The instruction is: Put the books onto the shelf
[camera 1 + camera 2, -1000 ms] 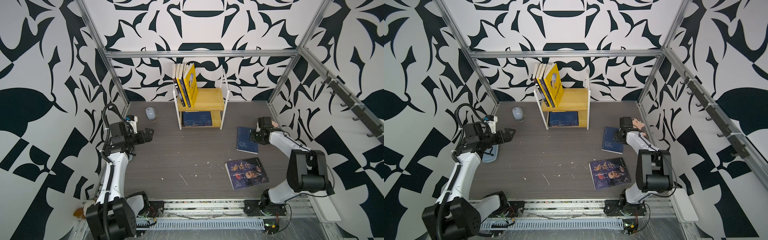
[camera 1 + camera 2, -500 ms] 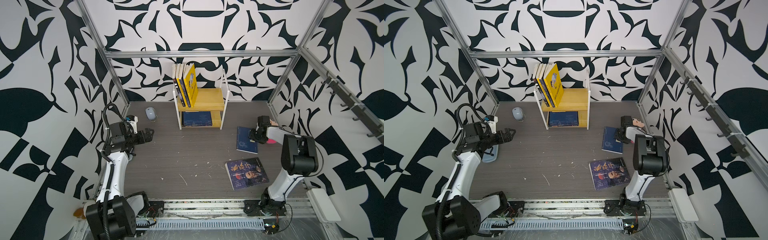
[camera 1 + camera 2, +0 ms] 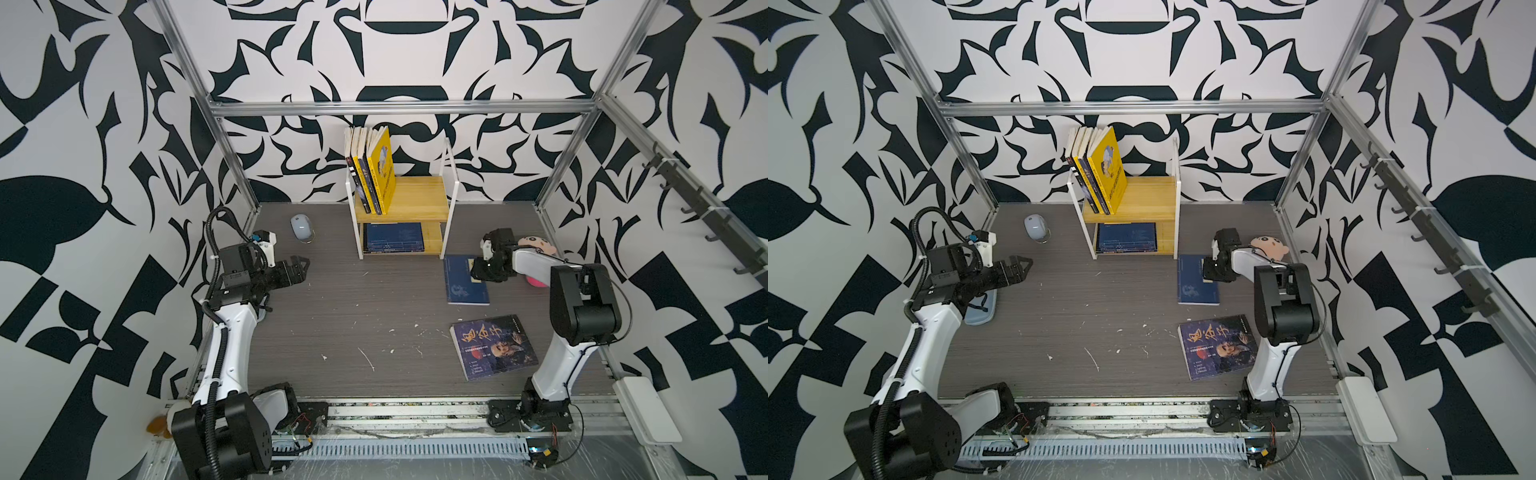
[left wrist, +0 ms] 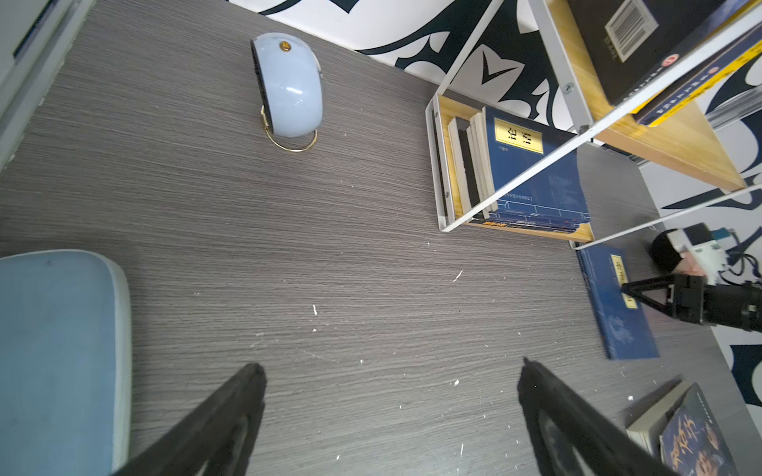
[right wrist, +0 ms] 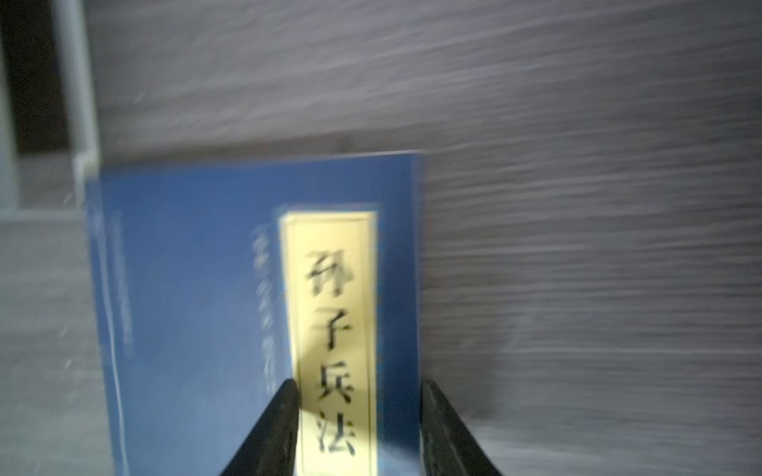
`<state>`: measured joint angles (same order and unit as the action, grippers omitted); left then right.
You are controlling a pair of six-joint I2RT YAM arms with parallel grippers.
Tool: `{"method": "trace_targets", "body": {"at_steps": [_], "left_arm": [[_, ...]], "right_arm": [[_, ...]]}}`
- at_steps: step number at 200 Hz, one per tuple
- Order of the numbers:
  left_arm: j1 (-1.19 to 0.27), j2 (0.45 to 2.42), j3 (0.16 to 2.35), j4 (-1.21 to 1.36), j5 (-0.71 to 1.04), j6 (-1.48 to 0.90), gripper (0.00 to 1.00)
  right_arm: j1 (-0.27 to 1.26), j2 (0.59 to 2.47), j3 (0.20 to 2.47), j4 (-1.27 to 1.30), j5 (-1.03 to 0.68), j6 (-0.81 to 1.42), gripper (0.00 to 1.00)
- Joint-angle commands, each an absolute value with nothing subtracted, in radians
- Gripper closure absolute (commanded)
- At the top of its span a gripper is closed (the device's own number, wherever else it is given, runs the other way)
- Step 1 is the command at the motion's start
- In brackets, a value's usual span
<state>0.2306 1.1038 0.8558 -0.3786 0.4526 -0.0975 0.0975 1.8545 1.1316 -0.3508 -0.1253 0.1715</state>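
Grey wood-grain table (image 3: 332, 316); two-tier shelf (image 3: 419, 195), yellowish boards in a thin white frame, carries upright books (image 3: 384, 170) on the upper board and a flat navy stack (image 3: 394, 237) on the lower; a navy book (image 3: 461, 282) and a glossy portrait book (image 3: 492, 347) lie flat on the table; right gripper (image 3: 477, 272), jaws partway apart, straddles the navy book's edge, its elbow now farther forward than before; left gripper (image 3: 301, 266) hovers, jaws spread wide.

Grey wood-grain tabletop (image 3: 332, 299) carrying the shelf (image 3: 419, 199) at its rear edge. The upper board holds upright books (image 3: 374, 174) at its left end; the lower board holds a flat navy stack (image 3: 394, 237). Left of the shelf: pale mouse (image 3: 302, 227), blue pad (image 3: 980, 309). Right of it: plush doll (image 3: 538, 245). In front, to the right: flat navy book (image 3: 461, 282), then portrait book (image 3: 493, 347).
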Motion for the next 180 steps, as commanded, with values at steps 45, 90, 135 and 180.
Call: {"method": "trace_targets", "body": {"at_steps": [45, 90, 135, 180], "left_arm": [[0.170, 1.125, 0.820, -0.332, 0.499, -0.123, 0.03], [0.115, 1.150, 0.817, -0.326, 0.502, -0.131, 0.05], [0.084, 1.172, 0.805, -0.309, 0.502, -0.124, 0.05], [0.074, 1.178, 0.803, -0.303, 0.506, -0.112, 0.05]], "right_arm": [[0.286, 1.868, 1.108, -0.487, -0.066, 0.112, 0.55], [0.300, 1.818, 1.066, -0.459, -0.151, 0.228, 0.55], [0.280, 1.654, 1.042, -0.468, -0.142, 0.270, 0.50], [0.138, 1.703, 1.168, -0.415, -0.168, 0.255, 0.42]]}}
